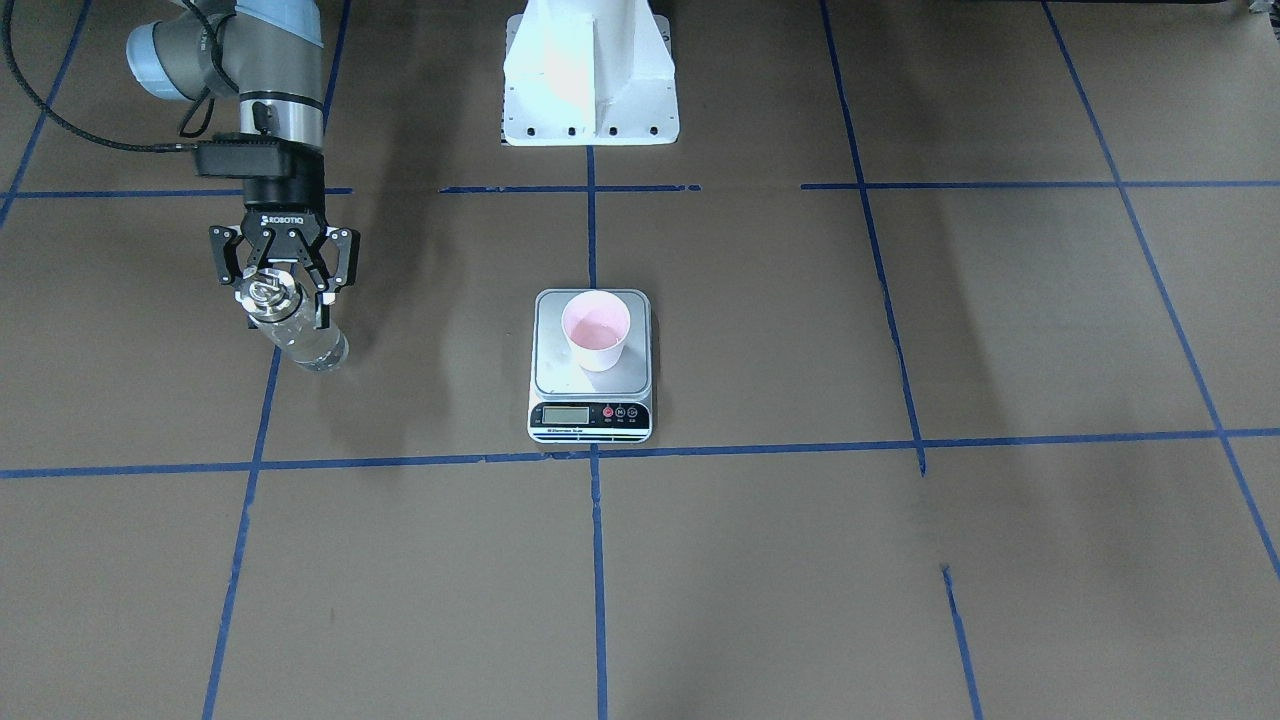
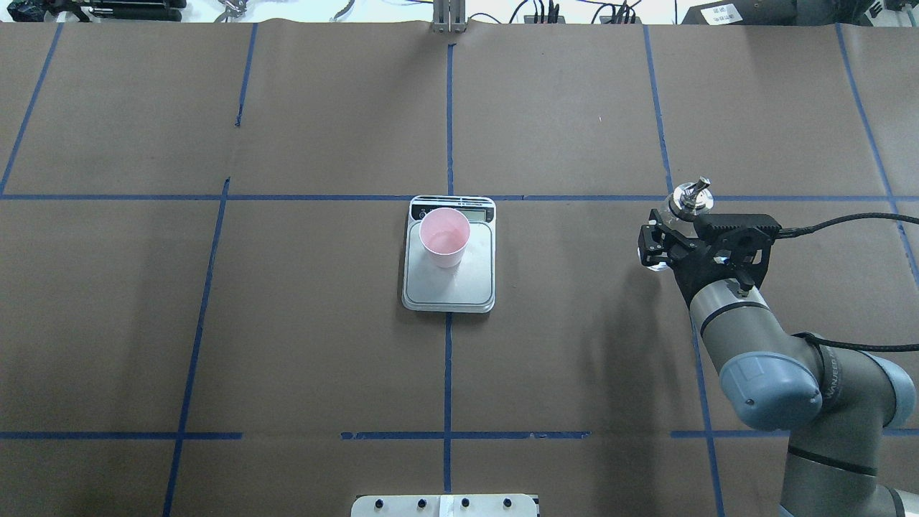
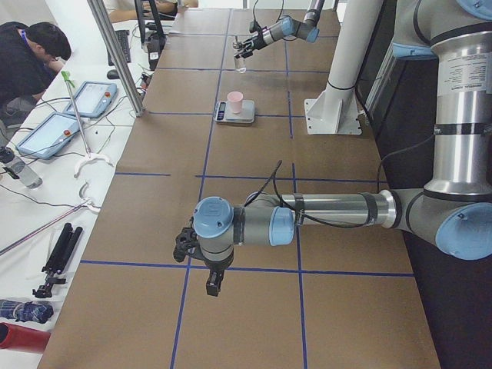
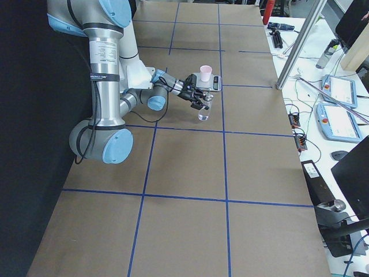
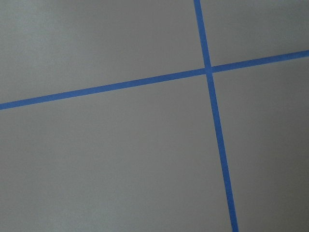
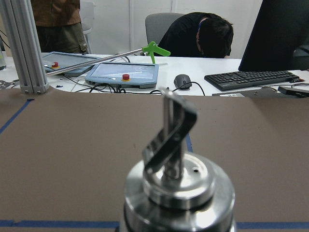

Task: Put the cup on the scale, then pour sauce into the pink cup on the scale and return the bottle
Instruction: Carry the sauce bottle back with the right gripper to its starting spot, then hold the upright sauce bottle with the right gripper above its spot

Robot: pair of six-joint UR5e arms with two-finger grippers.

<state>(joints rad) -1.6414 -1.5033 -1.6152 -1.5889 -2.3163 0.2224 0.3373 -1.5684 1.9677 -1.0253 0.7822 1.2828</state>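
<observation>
Bottle tilted, pinched in the right gripper, well apart from the scale.

Cup is sitting on the scale's platform near mid-table, its pink inside showing. Left gripper is hanging low over bare brown table (spread or pressed together, I cannot tell).

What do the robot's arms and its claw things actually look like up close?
Each arm is a chain of silver-grey metal tubes joined by pale blue caps. The right gripper is black, with two jointed fingers and white ROBOTIQ lettering on its body; a black cable loops along the arm to a black box at the wrist. The left gripper is black too.
</observation>
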